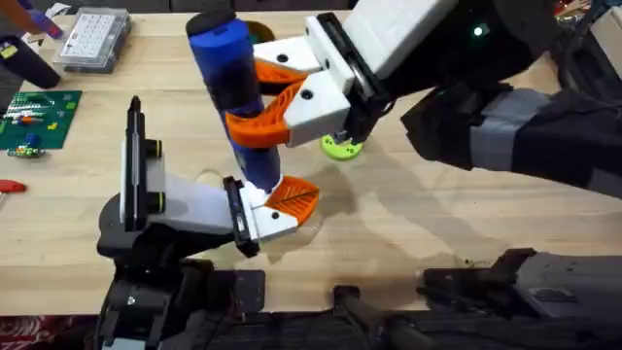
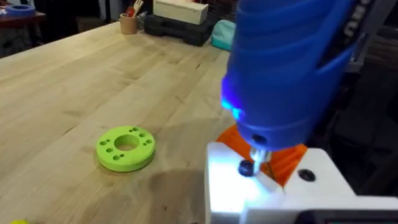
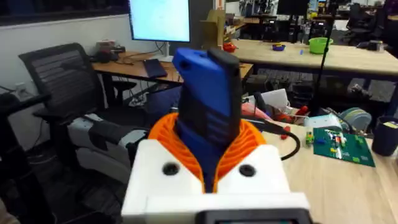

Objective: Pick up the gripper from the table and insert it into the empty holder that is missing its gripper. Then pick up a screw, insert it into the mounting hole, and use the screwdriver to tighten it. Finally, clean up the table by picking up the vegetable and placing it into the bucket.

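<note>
While I watched from the left wrist camera, the screwdriver [image 2: 292, 68] stood nearly upright with its thin bit [image 2: 257, 155] resting on a dark screw head [image 2: 246, 167] in the white holder [image 2: 261, 186], its blue light on. The orange gripper [image 1: 292, 198] was already seated in that holder, at the end of my left arm near the front edge of the desk [image 1: 408, 233]. My right gripper [image 1: 277, 102] had its jaws closed around the screwdriver's blue body, the orange pads pressed on either side. The left arm's jaws were closed.

Farther out, a lime-green disc [image 2: 126, 147] lay on the bare wood, just beyond the holder.

I judged this to be the tightening step. My worry was the bit: with the tool slightly tilted, it could ride off the screw head, strip it, or skate onto the white block. Too much downward push might also shove my left arm.
</note>
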Motion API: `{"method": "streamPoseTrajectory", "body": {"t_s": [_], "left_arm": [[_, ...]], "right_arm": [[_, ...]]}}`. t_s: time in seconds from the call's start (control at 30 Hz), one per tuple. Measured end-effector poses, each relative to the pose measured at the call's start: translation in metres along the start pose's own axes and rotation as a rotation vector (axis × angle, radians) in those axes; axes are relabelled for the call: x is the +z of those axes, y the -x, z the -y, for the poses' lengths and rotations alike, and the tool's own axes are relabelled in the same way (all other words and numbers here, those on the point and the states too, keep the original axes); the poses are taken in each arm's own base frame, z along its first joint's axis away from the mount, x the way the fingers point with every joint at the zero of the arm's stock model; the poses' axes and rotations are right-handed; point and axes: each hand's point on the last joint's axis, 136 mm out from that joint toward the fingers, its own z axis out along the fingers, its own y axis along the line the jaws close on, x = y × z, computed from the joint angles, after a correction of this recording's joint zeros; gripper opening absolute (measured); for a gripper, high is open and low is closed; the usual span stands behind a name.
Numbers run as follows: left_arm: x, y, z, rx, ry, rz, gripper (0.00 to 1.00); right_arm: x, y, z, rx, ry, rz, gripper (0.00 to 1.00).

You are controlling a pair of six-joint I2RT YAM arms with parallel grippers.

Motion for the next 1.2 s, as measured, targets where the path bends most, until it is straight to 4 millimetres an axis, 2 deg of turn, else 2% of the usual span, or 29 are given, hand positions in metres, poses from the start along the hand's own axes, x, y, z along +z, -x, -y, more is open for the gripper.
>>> {"method": "streamPoseTrajectory", "body": {"t_s": [0.47,1.2], "left_arm": [[0.0,0.0,0.0,0.0,0.0,0.0,0.018],[0.0,-0.0001,0.0,0.0,0.0,0.0,0.018]], "right_arm": [[0.0061,-0.0013,-0.0056,0.002,0.021,0.0,0.05],[0.0011,-0.0011,-0.0004,-0.016,0.002,-0.002,0.049]]}}
